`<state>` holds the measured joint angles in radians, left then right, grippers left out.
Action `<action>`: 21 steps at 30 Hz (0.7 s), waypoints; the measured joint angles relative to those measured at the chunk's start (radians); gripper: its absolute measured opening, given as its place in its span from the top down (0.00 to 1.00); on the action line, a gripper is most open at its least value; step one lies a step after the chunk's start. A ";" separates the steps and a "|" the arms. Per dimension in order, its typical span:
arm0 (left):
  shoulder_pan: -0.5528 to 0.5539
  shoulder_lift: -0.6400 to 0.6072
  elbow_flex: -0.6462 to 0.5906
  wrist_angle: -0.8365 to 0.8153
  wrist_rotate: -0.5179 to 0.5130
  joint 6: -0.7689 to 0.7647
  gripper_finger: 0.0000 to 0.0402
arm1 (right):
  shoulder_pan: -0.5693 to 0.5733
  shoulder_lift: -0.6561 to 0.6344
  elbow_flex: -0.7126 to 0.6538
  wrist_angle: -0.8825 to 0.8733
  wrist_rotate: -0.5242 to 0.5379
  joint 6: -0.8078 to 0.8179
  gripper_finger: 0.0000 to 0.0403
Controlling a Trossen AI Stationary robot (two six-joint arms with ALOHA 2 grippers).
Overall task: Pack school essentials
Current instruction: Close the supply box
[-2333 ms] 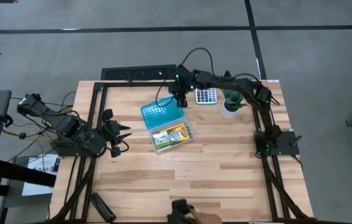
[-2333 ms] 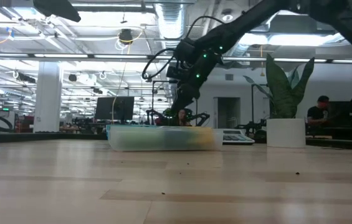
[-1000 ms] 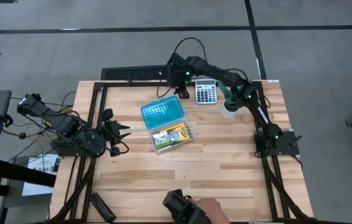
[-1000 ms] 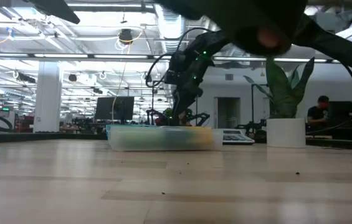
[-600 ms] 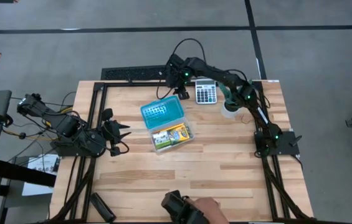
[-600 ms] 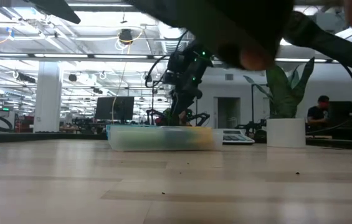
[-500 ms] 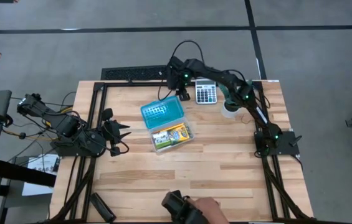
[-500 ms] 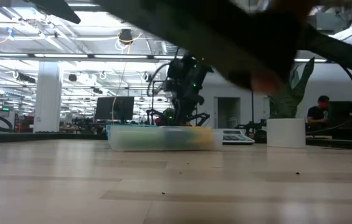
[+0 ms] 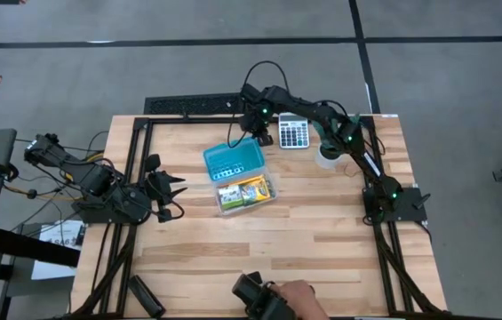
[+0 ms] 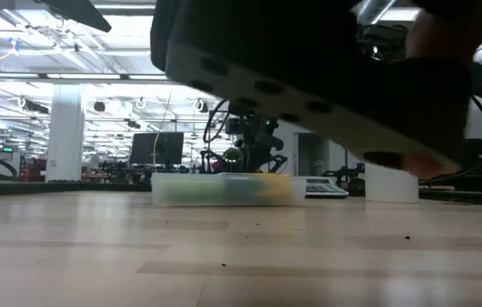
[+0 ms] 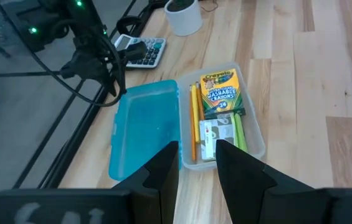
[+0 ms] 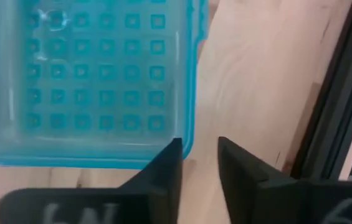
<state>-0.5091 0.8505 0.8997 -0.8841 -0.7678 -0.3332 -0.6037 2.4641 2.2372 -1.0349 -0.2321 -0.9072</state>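
Clutter near the far edge is crowding the right gripper (image 9: 260, 138): its fingers are sitting close together with a narrow gap, gripping nothing, just beside the corner of the blue lid (image 9: 235, 160), with the calculator (image 9: 294, 132) and potted plant (image 9: 329, 153) alongside. The clear case (image 9: 244, 196) is lying open, holding the crayon packet (image 11: 220, 93), pencils (image 11: 194, 121) and a green pen (image 11: 239, 132). The left gripper (image 9: 173, 196) is waiting with its fingers spread at the table's left edge. A person's hand (image 9: 297, 298) with a dark object is blocking the upper right part of the low view.
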 joint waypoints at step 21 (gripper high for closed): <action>0.001 0.000 -0.081 0.226 -0.073 -0.057 0.75 | 0.031 -0.034 0.000 -0.066 0.160 0.019 0.99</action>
<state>-0.5082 0.8509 0.8186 -0.6578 -0.8405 -0.3899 -0.5727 2.4304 2.2372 -1.1012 -0.0723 -0.8883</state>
